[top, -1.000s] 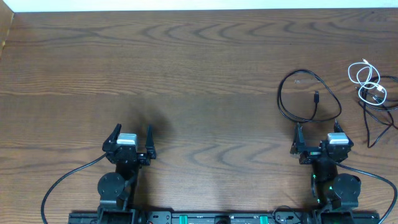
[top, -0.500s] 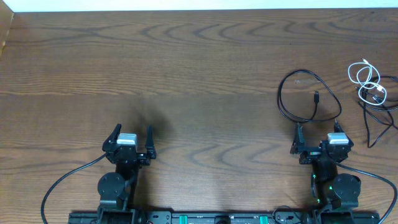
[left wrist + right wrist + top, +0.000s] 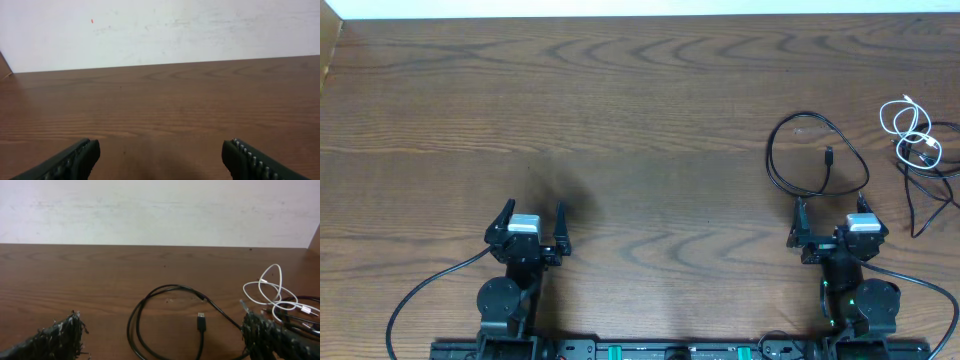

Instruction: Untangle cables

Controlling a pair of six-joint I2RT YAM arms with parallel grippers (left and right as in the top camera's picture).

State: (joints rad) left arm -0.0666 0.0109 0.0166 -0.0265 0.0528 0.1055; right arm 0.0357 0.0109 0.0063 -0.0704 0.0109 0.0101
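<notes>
We see the bench from above, with both arms at its near edge: the left pincer near left, the right pincer near right, well apart. Just beyond the right pincer lies a looped cable, its plug end inside the loop. Farther right, at the bench's right edge and apart from the loop, lie the tangled cables, one strand trailing nearward. A wall stands behind the far edge.

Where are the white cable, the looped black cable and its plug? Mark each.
white cable (image 3: 261, 283): right wrist view, left strand.
looped black cable (image 3: 170, 286): right wrist view, top of loop.
plug (image 3: 201, 322): right wrist view, its body.
</notes>
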